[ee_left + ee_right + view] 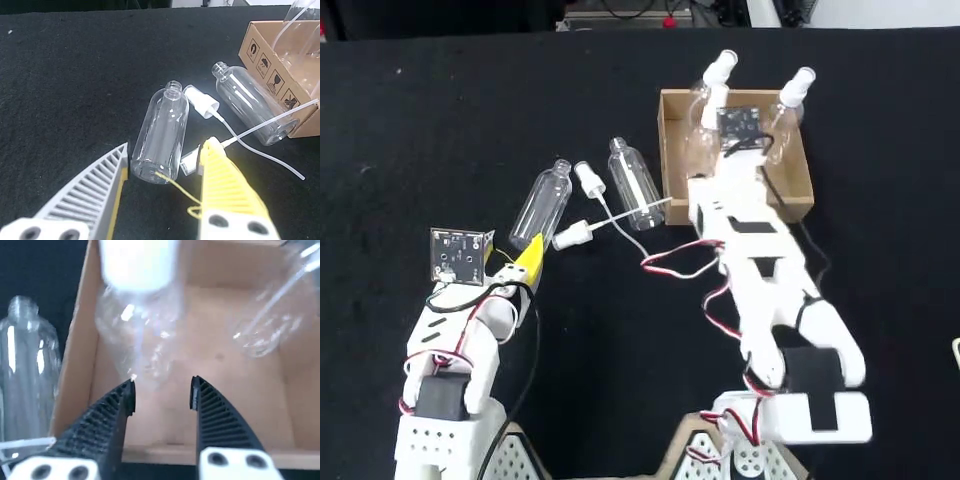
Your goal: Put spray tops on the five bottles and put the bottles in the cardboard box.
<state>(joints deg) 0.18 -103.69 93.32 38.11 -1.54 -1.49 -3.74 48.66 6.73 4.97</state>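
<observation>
My left gripper (167, 145) is open, its grey and yellow fingers on either side of the base of a clear topless bottle (162, 132) lying on the black table. A second topless bottle (252, 105) lies by the cardboard box (275, 75). One white spray top (200, 100) with its tube rests between the two bottles, and another (572, 236) lies near the yellow finger. My right gripper (162, 385) hangs open over the box floor (215, 370), just short of a bottle with a white top (140, 315). A second capped bottle (270, 315) leans beside it.
Two of the three boxed bottles stick out over the far rim of the box (672, 150), their tops (720, 68) past the edge. The right arm (760, 270) stretches across the table's middle with loose red and white wires alongside it.
</observation>
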